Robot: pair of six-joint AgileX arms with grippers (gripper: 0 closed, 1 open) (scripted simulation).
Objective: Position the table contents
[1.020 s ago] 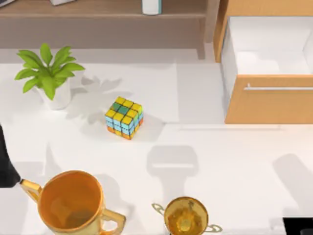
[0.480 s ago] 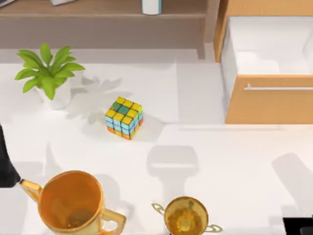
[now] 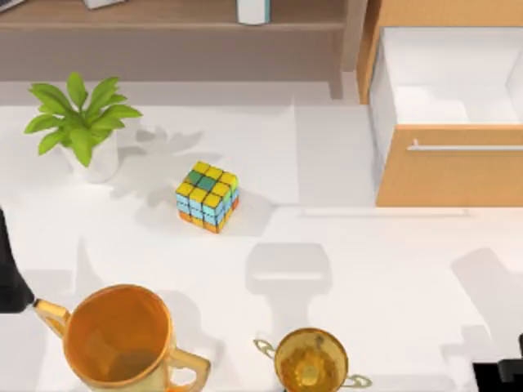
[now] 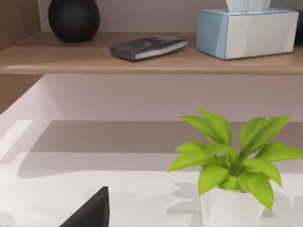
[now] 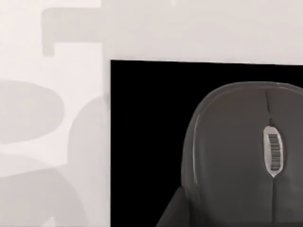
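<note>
White table carries a puzzle cube; left arm at left edge, claw state indeterminable. Right wrist view adds a mouse on a black mat.

The left arm appears in the top view at the table's left edge as a plain matte black body with a slanted, tapering outline, with no cables, screws or markings to be made out on it. A part of the left gripper is a flat black wedge with a sharp straight edge. A part of the right gripper is a smooth dark grey slanted piece, equally unmarked.
</note>
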